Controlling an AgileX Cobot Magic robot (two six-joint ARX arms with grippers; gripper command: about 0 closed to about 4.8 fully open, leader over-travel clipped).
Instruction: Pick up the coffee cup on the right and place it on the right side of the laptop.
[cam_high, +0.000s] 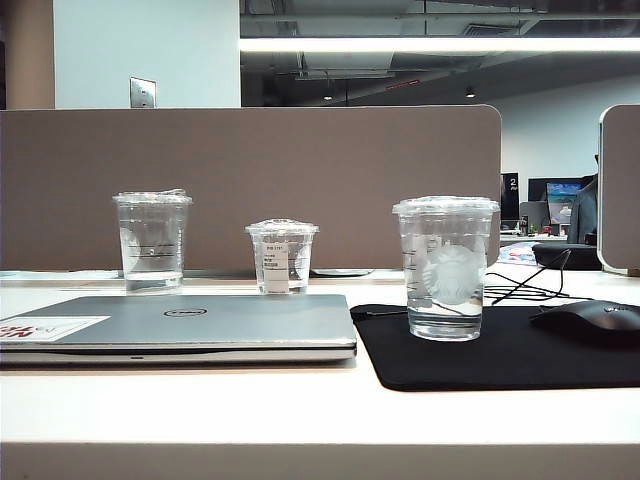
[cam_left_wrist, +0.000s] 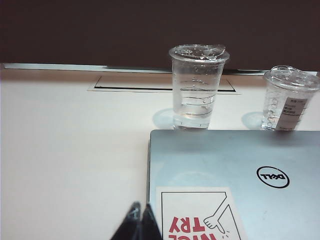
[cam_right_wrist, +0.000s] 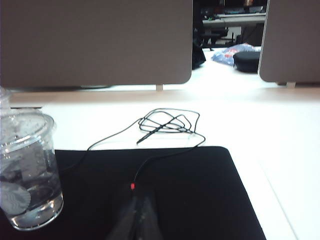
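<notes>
The left gripper (cam_left_wrist: 138, 220) appears in the left wrist view as two dark fingertips pressed together, fully closed, with nothing between them. It sits above the bare white table (cam_left_wrist: 65, 160), just beside the near corner of the laptop (cam_left_wrist: 240, 170); whether it touches either cannot be told.

The right gripper (cam_right_wrist: 140, 215) appears in the right wrist view as a blurred pair of tips with no visible gap, closed and empty. It sits over the black mouse pad (cam_right_wrist: 200, 195), clear of the coffee cup (cam_right_wrist: 27, 170).

In the exterior view neither gripper is visible. The coffee cup (cam_high: 446, 268) stands upright on the mouse pad's left part, at 3 o'clock from the laptop (cam_high: 180, 325) and near it. A black mouse (cam_high: 590, 322) lies at 3 o'clock from the cup. A tall lined cup (cam_high: 152, 241) and a shorter labelled cup (cam_high: 282, 257) stand at 12 o'clock from the laptop.
</notes>
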